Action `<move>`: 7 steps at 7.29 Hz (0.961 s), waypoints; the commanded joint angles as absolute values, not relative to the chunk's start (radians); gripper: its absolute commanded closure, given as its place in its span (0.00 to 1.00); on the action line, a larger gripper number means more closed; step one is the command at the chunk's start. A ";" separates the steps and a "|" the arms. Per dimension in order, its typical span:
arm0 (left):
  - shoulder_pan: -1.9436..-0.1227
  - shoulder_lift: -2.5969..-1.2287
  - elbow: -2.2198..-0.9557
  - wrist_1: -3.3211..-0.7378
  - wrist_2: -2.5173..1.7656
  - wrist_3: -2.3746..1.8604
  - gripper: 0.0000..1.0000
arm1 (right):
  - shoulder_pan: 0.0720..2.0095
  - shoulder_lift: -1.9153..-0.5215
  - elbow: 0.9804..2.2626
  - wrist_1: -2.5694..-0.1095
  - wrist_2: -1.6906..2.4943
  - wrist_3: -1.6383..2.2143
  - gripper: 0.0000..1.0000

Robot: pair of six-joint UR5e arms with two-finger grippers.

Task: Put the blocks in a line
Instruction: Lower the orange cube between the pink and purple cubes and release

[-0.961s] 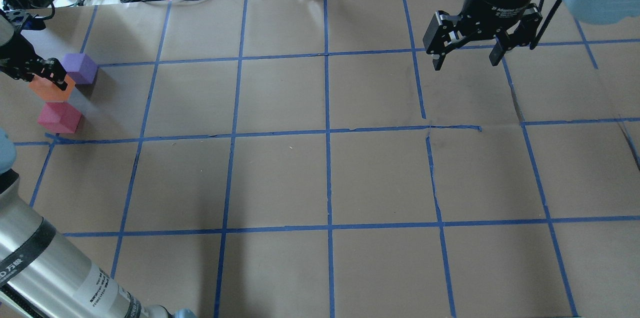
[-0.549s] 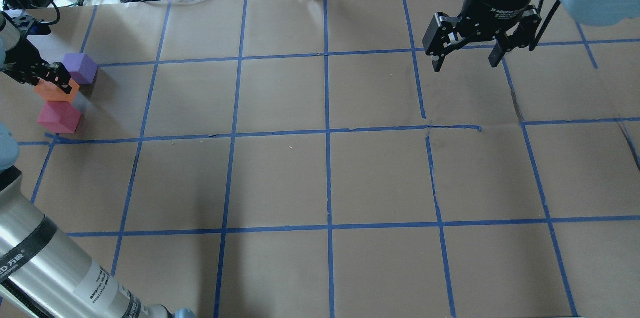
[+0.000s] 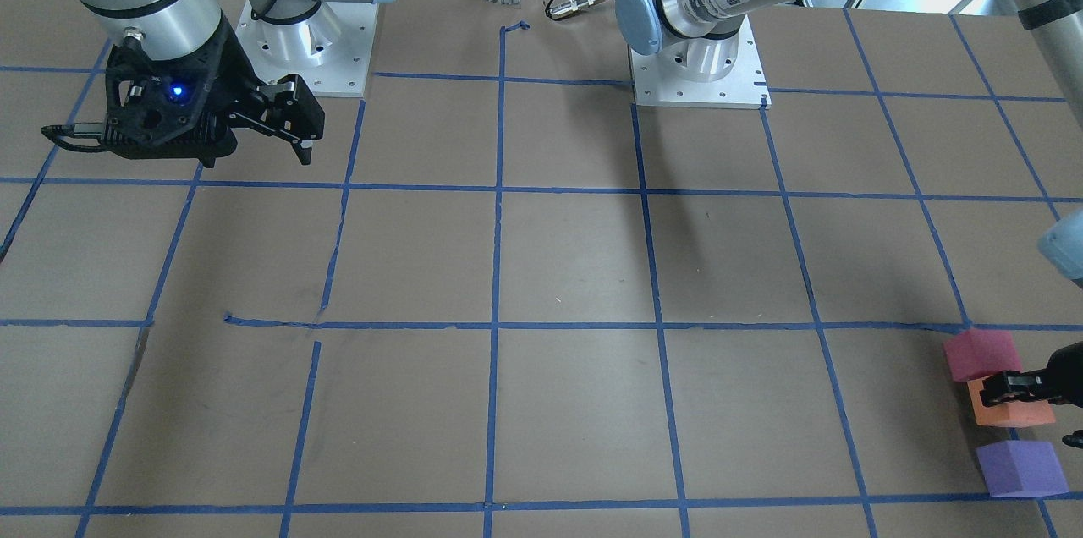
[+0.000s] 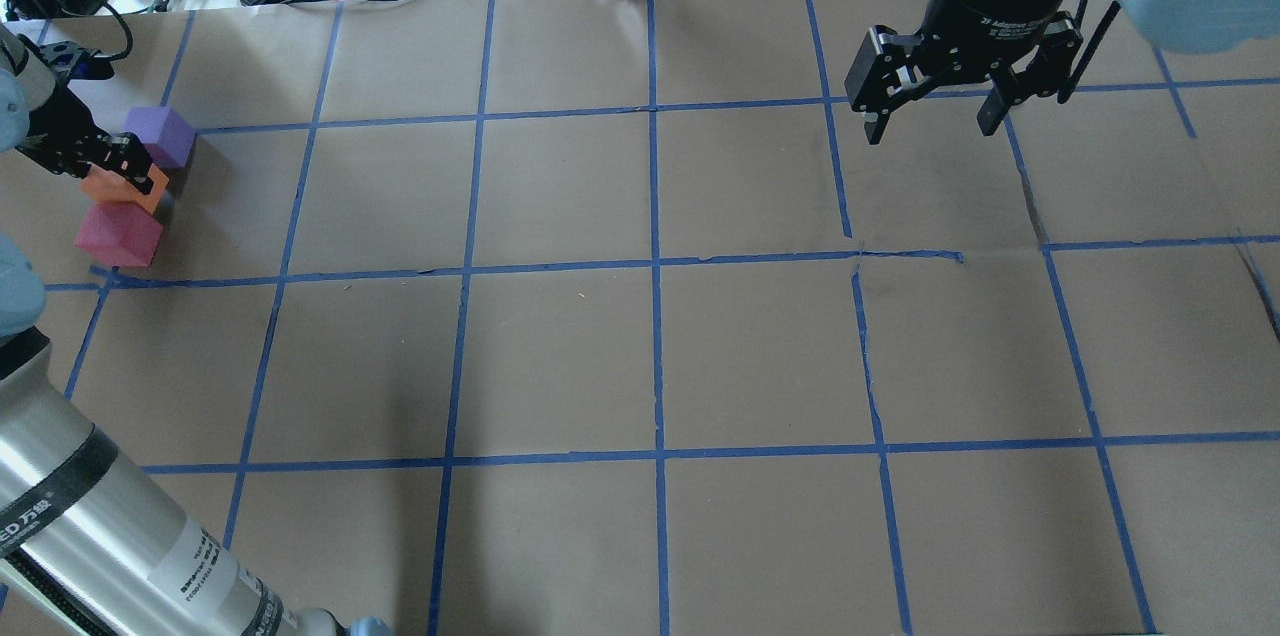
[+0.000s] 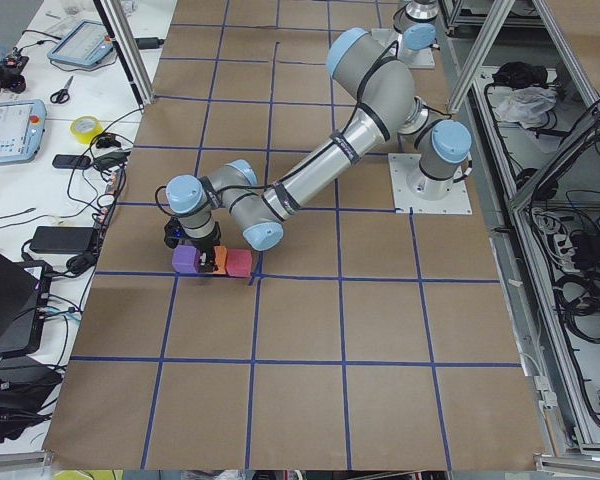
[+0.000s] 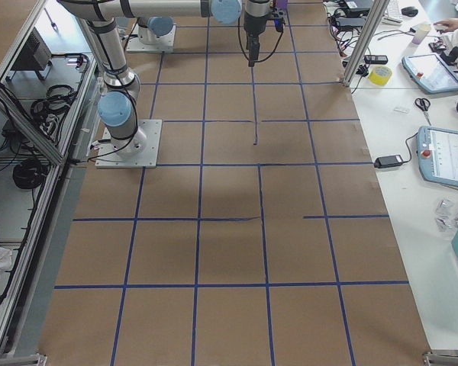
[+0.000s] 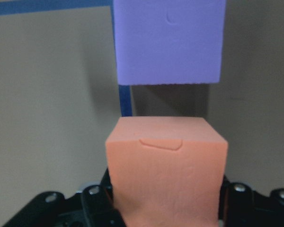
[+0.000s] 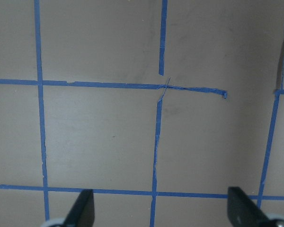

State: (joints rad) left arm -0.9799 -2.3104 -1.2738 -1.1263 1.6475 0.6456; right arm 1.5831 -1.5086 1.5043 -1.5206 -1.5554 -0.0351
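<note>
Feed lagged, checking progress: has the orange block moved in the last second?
Yes. In the overhead view the orange block shifted right, closing on the unmoved pinkish-red block.

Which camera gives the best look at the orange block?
The left wrist view: the orange block is large in the lower middle of the frame, held in the left hand. Overhead and front-facing views show it small and partly covered by that hand. Exterior left shows only a sliver. The right wrist view misses it, and in exterior right I can't make it out.
</note>
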 commanded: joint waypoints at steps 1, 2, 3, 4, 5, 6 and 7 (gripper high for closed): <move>-0.980 -2.322 -1.278 -1.103 1.647 0.646 1.00 | 1.583 -1.508 1.505 -1.522 -1.555 -0.029 0.00; -0.980 -2.327 -1.278 -1.104 1.646 0.644 1.00 | 1.583 -1.508 1.505 -1.520 -1.555 -0.031 0.00; -0.980 -2.335 -1.279 -1.104 1.646 0.644 1.00 | 1.583 -1.508 1.505 -1.520 -1.555 -0.034 0.00; -0.980 -2.335 -1.281 -1.103 1.646 0.646 1.00 | 1.583 -1.508 1.505 -1.522 -1.555 -0.035 0.00; -0.980 -2.333 -1.282 -1.103 1.646 0.644 1.00 | 1.583 -1.506 1.505 -1.520 -1.555 -0.035 0.00; -0.980 -2.333 -1.284 -1.103 1.643 0.644 1.00 | 1.583 -1.506 1.505 -1.522 -1.555 -0.035 0.00; -0.980 -2.333 -1.285 -1.103 1.643 0.644 1.00 | 1.583 -1.506 1.505 -1.520 -1.555 -0.035 0.00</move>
State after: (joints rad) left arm -0.9802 -2.3332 -1.2834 -1.1029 1.6439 0.6444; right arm 1.5831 -1.5067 1.5048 -1.5210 -1.5555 -0.0352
